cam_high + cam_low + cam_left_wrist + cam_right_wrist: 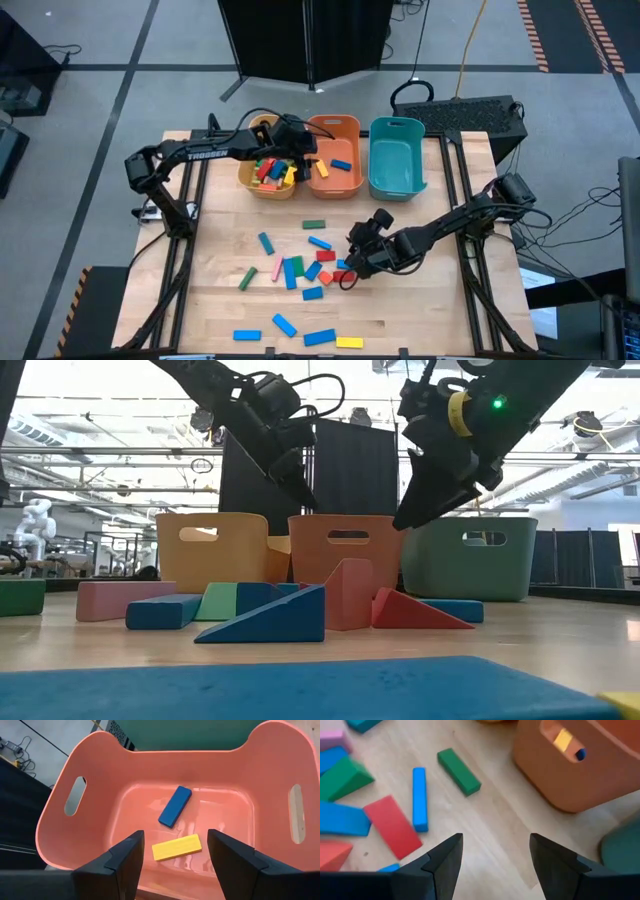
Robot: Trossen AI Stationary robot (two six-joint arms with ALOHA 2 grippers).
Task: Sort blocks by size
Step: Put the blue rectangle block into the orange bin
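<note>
Wooden blocks point(300, 270) in blue, red, green, pink and yellow lie scattered over the lower centre of the high view, on the light wood table point(220, 220). Three bins stand in a row at upper centre: a yellow bin point(262, 188) partly filled with mixed blocks, an orange bin point(345, 125), and a teal bin point(395, 155). The left gripper point(304, 157) hangs over the near-left part of the orange bin; in the left wrist view its fingers point(127, 857) stand apart with nothing between them. Inside the orange bin, that view shows a blue bar point(175, 806) at centre and a yellow bar point(176, 847) just below it, both lying flat on the bin floor. The right gripper point(352, 262) hovers above the right edge of the scattered blocks, at lower centre-right of the high view; its fingers point(445, 860) are spread and empty. The right wrist view shows a green bar point(459, 771) at upper centre, a slim blue bar point(419, 797) to its left, and a red block point(392, 826) touching that blue bar.
</note>
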